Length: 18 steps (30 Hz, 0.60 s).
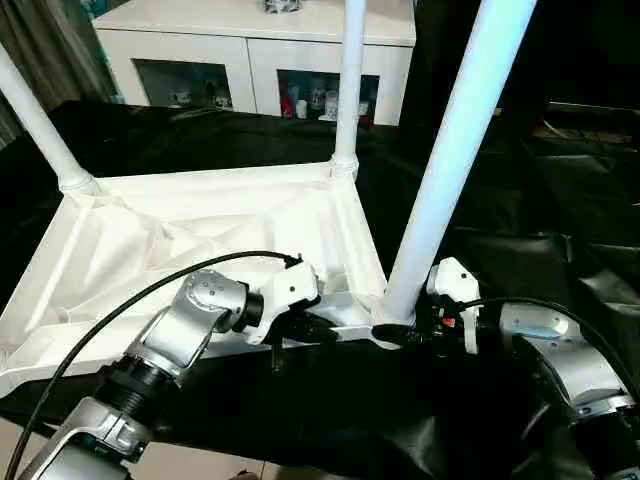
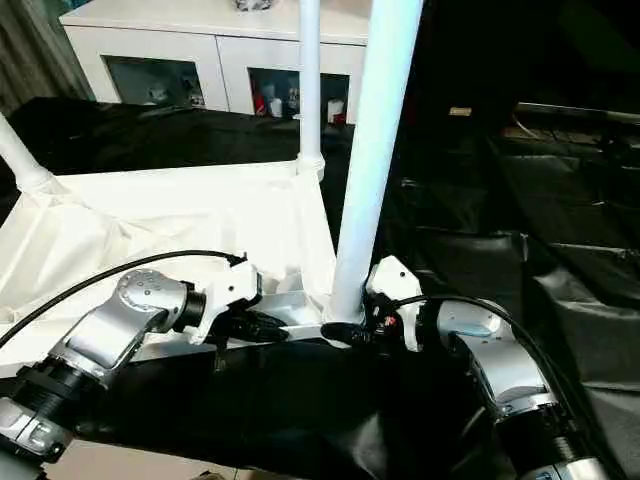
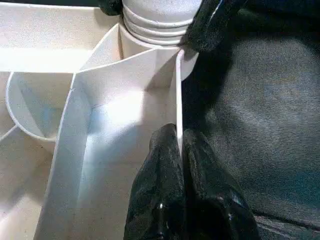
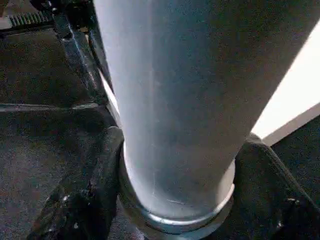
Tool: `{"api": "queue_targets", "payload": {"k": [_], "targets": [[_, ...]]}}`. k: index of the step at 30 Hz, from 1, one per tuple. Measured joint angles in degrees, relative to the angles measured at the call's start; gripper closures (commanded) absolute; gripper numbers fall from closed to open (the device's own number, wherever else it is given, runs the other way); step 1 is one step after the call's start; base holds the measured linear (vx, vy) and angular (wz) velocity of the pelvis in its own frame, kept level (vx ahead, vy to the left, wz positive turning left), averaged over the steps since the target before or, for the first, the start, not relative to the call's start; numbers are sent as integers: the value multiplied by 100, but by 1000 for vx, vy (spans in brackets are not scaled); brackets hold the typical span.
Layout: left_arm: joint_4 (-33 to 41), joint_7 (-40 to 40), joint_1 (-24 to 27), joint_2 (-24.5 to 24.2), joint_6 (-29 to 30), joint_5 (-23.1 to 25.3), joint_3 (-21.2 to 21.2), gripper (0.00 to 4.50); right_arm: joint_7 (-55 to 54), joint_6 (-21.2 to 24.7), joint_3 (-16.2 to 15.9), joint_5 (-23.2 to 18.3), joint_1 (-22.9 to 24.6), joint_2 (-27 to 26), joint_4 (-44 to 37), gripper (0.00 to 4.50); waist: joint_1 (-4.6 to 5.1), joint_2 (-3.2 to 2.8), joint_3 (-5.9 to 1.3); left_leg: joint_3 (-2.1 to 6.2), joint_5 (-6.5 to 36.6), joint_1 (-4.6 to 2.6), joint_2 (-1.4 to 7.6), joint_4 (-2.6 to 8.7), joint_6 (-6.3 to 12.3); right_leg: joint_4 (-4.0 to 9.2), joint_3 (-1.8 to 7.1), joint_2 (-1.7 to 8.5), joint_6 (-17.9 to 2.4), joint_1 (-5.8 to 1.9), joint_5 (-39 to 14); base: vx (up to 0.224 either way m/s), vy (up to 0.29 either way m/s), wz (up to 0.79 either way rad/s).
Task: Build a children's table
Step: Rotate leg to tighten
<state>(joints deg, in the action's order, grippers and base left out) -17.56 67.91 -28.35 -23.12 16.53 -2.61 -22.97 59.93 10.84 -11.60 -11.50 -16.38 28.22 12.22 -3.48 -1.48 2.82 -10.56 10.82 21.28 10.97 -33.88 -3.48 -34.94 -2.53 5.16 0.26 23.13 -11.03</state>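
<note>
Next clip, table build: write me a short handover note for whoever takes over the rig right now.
Left gripper: shut on the tabletop's near side wall, next to the corner socket.
Right gripper: fingers on either side of the near-right leg at its base; grip unclear.
Tabletop lies underside up on the black cloth.
Done: far-left leg, far-right leg and the near-right leg stand in their sockets.
Left: confirm the near-right leg is seated, fit the fourth leg, then turn the table upright.

Silver forearms, white wrist housings, black cables, black fingers.
</note>
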Motion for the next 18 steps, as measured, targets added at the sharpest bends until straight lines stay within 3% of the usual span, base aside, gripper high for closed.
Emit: {"api": "queue_targets", "payload": {"k": [5,10,18], "targets": [[-48,-173,27,56,12,15,60,450,-444,-66,123,6,52,-399,181,181,27,3,-3,0,-1,-7,2,-4,0,-7,1,-1,-1,-2,1,0,0,0],[-645,-1236,-296,564,9,349,240,450,-2577,-208,576,223,-189,-1456,868,181,171,5,-7,0,-2,-20,-1,-22,-2,-11,8,-1,-8,-10,10,0,0,0],[-1507,-2372,-779,1331,31,552,313,450,-4850,-497,902,684,-522,-2379,1480,182,139,-15,-31,2,-2,-26,-9,-22,-3,-5,14,3,-7,-26,10,0,0,0]]}}
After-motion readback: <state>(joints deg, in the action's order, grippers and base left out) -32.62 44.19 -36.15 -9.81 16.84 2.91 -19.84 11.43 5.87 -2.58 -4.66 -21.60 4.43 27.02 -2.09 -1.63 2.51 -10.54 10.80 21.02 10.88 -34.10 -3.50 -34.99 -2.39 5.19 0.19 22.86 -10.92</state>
